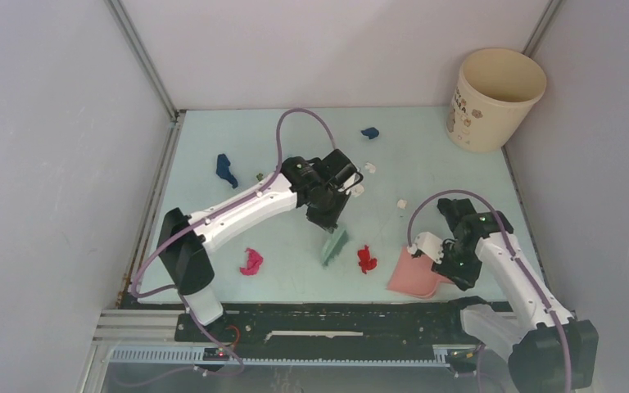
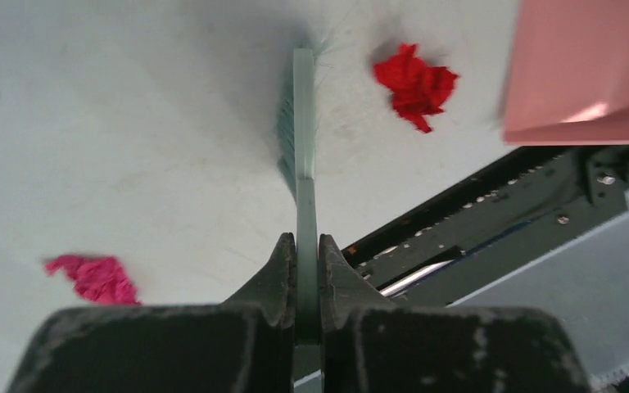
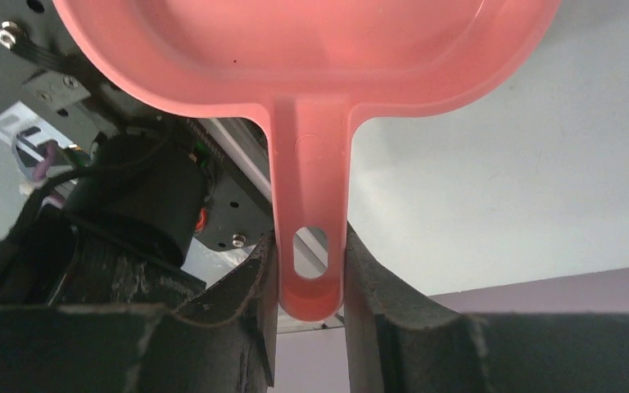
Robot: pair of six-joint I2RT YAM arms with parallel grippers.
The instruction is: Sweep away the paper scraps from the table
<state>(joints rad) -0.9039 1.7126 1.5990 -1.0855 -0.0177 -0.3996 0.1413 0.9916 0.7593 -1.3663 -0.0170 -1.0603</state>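
Note:
Paper scraps lie scattered on the pale green table (image 1: 450,168): a red one (image 1: 367,259) (image 2: 415,84), a magenta one (image 1: 251,262) (image 2: 94,277), dark blue ones (image 1: 227,169) (image 1: 369,133), and small white bits (image 1: 402,203) (image 1: 369,167). My left gripper (image 1: 328,219) (image 2: 306,246) is shut on the handle of the green hand brush (image 1: 335,244) (image 2: 304,123), whose bristles rest on the table just left of the red scrap. My right gripper (image 1: 440,260) (image 3: 311,262) is shut on the handle of the pink dustpan (image 1: 414,273) (image 3: 311,49), which sits right of the red scrap.
A cream bucket (image 1: 491,98) stands in the far right corner. Grey walls enclose the table on three sides. A black rail (image 1: 328,319) (image 2: 491,213) runs along the near edge, close in front of the brush and dustpan.

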